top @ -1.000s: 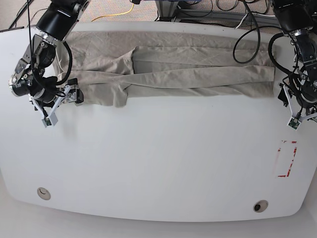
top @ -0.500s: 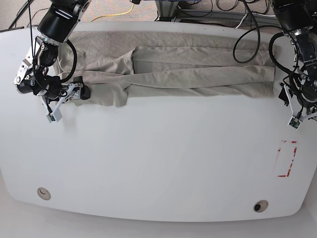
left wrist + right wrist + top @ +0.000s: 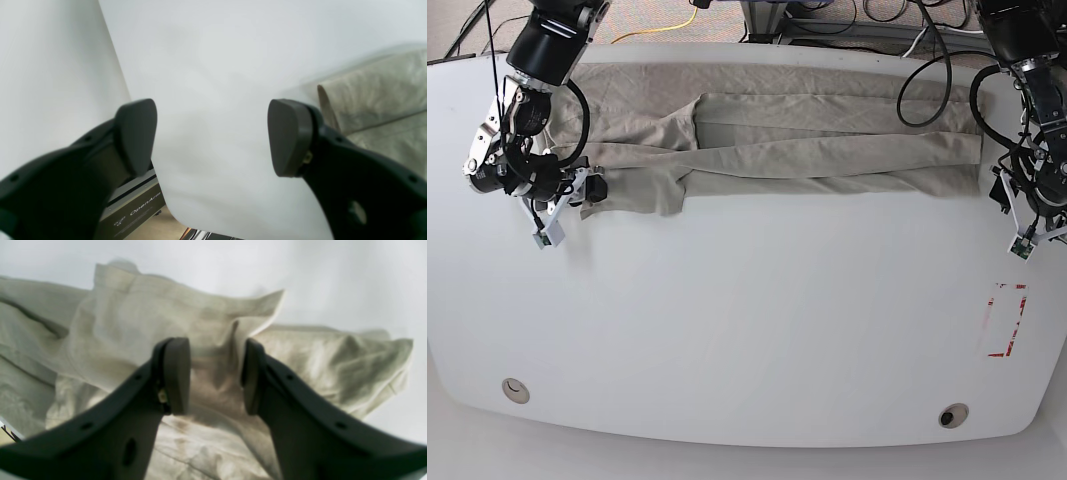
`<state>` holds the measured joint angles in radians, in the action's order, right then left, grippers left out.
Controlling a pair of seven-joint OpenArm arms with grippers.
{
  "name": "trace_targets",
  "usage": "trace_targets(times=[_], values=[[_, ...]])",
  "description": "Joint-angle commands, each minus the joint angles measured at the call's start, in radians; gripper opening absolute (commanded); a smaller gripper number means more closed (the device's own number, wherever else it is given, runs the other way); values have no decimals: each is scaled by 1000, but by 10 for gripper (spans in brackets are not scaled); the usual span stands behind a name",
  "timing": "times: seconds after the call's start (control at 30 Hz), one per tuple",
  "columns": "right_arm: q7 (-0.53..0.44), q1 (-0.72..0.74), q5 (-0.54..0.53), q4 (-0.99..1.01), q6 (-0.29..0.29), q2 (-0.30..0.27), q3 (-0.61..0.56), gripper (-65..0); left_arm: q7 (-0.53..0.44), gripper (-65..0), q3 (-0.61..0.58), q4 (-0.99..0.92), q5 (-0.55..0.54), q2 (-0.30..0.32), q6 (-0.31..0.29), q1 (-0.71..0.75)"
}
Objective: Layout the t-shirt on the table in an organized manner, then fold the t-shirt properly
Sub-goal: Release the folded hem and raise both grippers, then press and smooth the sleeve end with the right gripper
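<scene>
Right pincer (image 3: pixel 213 376) half-closed astride t-shirt (image 3: pixel 787 140) sleeve edge, grip unconfirmed; shirt's long axis runs toward released left pincer (image 3: pixel 213 136) hovering over bare surface (image 3: pixel 747 330).

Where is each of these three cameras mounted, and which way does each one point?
Base: overhead, facing down at the table, the t-shirt and both arms.
Left wrist: behind the left gripper, open jaws over bare table, shirt edge beside.
Right wrist: behind the right gripper, jaws straddling bunched shirt fabric.
Shared: the t-shirt shows in all three views.
</scene>
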<state>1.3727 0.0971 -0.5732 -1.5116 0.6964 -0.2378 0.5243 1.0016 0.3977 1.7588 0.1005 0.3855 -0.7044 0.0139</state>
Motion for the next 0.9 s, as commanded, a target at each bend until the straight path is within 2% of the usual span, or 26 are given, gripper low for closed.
trace_targets(times=[0.0,0.13,0.23,0.4,0.7,0.87], values=[[-11,17,-12,-19,2,-16,4,-496,-13,-179,7,19,3,16,6,-15],[-11,17,-12,-19,2,-16,4,-604,-13,-179,7,16,3,16,6,-15],[-5,17,-14,-20,2,-16,3,-650,-13,-179,5,11,3,16,6,-15],[24,16,-109,-68,2,-18,9,-648,-14,-179,2,10,3,14,6,-15],[24,-107,-433,-146,2,-30,9,-647,-14,-179,-1,-12,3,3,6,-15],[24,-196,-585,-145,2,-64,3,-645,-20,-179,-1,-50,3,2,6,-24]])
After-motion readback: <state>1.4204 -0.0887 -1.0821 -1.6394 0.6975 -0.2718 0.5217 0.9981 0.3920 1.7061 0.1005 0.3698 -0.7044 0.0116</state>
